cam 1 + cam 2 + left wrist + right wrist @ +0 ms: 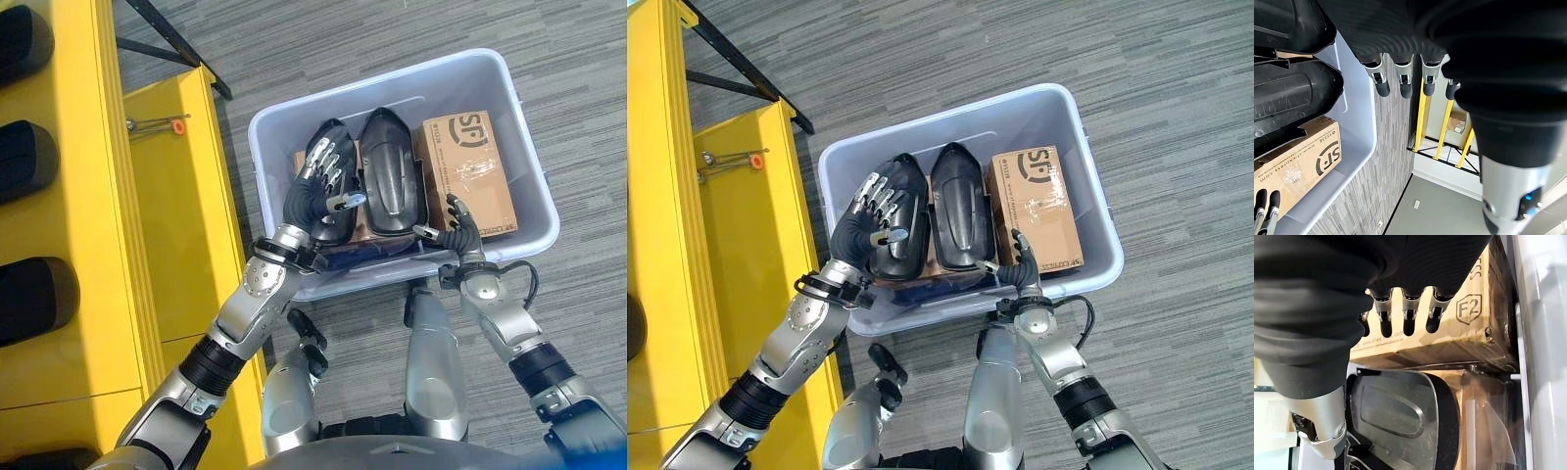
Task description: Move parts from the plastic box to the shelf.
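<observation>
On your far left stands the yellow shelf [93, 196], its tiers already carrying dark moulded parts [29, 294] along the left edge, with a small tool with an orange tip [157, 123] lying on its lower ledge. Moving right, your left hand [318, 186] hangs over the near-left part of the plastic box [529, 176], fingers straight and relaxed, holding nothing; it sits directly above the left black part [906, 235], so that piece lies straight below and slightly beyond the palm. I judge this the nearer hand for the pick, since the shelf is also on its side. The part's long axis runs near to far, roughly in line with the forearm, so you would likely close across its narrow width rather than along it. Just beside it on the right lies the second black part [390, 181], parallel and almost touching, which leaves little room for fingers between the two. Further right is a cardboard carton [468, 166] against the box's right wall. Your right hand [458, 230] rests at the near rim, fingers spread and empty, near the carton's near end. Both parts sit on flat cardboard and some clear film on the box bottom, so expect a smooth, slippery shell on a loose base. The box stands on grey carpet floor [392, 39], close beside the shelf.
</observation>
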Tool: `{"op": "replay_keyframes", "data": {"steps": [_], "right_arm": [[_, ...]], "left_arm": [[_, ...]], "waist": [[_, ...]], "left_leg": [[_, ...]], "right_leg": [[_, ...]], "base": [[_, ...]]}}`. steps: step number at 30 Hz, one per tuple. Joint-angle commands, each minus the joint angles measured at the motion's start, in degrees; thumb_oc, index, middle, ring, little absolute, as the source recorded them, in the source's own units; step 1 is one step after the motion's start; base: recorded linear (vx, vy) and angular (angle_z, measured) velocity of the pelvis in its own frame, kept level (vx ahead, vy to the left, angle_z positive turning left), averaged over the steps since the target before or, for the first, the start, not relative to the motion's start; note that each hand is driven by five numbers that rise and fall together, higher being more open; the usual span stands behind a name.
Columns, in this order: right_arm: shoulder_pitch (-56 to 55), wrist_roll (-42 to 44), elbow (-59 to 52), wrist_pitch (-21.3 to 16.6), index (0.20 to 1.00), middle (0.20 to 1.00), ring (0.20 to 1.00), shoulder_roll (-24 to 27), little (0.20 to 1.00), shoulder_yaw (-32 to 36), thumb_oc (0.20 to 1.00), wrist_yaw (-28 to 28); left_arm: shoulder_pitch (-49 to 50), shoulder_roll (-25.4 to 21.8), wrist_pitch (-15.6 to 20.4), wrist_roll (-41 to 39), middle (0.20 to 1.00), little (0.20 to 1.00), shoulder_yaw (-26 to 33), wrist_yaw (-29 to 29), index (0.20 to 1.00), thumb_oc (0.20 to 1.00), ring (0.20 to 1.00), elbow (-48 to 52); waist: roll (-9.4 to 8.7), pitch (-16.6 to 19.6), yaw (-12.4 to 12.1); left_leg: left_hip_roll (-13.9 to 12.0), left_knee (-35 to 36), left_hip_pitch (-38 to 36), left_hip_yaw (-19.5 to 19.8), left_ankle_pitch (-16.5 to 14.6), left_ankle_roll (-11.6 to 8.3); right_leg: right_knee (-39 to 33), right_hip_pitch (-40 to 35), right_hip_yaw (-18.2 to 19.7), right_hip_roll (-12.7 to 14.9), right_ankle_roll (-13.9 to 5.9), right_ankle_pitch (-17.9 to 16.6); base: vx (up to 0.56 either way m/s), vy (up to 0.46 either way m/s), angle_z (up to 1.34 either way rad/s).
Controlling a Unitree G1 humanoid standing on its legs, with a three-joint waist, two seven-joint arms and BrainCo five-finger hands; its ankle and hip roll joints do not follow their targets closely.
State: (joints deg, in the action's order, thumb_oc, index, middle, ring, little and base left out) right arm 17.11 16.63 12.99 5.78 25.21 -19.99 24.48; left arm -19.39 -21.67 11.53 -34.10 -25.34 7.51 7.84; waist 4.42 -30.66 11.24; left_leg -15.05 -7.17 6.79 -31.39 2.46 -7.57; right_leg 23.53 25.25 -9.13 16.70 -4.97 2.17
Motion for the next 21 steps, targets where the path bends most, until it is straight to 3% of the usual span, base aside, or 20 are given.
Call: {"op": "replay_keyframes", "data": {"steps": [1,2,3,11,15,21], "right_arm": [[-0.9,-0.8,-2.5,-2.9,1.000,1.000,1.000,-2.0,1.000,-0.3,1.000,0.7],[6.7,-4.0,-3.2,-0.1,1.000,1.000,1.000,-4.0,1.000,-2.1,1.000,5.7],[13.3,-9.9,0.9,-3.2,1.000,1.000,1.000,-4.0,1.000,-1.0,1.000,9.9],[17.1,-18.8,-3.6,-11.5,1.000,1.000,1.000,-3.1,1.000,-1.6,1.000,8.7],[18.1,-22.9,-7.1,-13.6,1.000,1.000,1.000,-2.9,1.000,-2.6,1.000,7.4],[19.2,-22.4,-8.9,-9.3,1.000,1.000,1.000,-2.3,1.000,-4.5,1.000,9.7]], "left_arm": [[0.8,-1.2,2.3,2.9,1.000,1.000,-0.9,0.0,1.000,1.000,1.000,5.5],[-2.1,-0.1,0.5,3.7,1.000,1.000,-2.3,1.1,1.000,1.000,1.000,5.6],[-4.1,-0.7,-1.0,2.7,1.000,1.000,-2.6,0.9,1.000,1.000,1.000,5.1],[-4.5,-0.6,-1.8,1.9,1.000,1.000,-3.3,0.7,1.000,1.000,1.000,5.5],[-4.4,-0.8,-1.9,2.1,1.000,1.000,-3.6,0.9,1.000,1.000,1.000,5.8],[-4.3,-1.4,-0.9,1.7,1.000,1.000,-3.6,0.8,1.000,1.000,1.000,5.0]], "waist": [[-1.60,2.5,-0.2],[-1.36,0.9,-1.7],[-0.43,0.9,-3.2],[0.33,0.9,-4.0],[0.47,0.9,-4.1],[0.42,0.9,-4.3]], "left_leg": [[-6.1,-7.0,1.1,4.1,-7.3,-0.02],[-4.8,-9.0,6.7,4.5,-7.8,-0.35],[-4.7,-11.3,12.8,5.5,-7.9,-0.26],[-4.5,-11.8,14.7,5.3,-7.7,-0.19],[-4.4,-11.9,15.1,5.1,-7.7,-0.13],[-4.5,-12.3,15.3,5.0,-7.8,-0.05]], "right_leg": [[-6.8,-2.4,5.2,2.9,-5.88,-1.5],[-6.4,2.1,4.3,1.9,-5.45,-1.6],[-4.2,6.9,3.0,2.2,-5.07,-1.1],[-3.4,8.2,1.9,2.8,-5.00,-0.8],[-3.0,8.8,1.7,2.8,-4.98,-0.6],[-2.6,8.9,1.5,2.8,-4.91,-0.4]], "base": [[-0.02,-0.136,0.00],[-0.02,-0.204,-0.18],[-0.02,-0.209,-0.20],[0.00,-0.015,0.16],[0.00,-0.001,0.03],[0.00,0.000,0.00]]}}
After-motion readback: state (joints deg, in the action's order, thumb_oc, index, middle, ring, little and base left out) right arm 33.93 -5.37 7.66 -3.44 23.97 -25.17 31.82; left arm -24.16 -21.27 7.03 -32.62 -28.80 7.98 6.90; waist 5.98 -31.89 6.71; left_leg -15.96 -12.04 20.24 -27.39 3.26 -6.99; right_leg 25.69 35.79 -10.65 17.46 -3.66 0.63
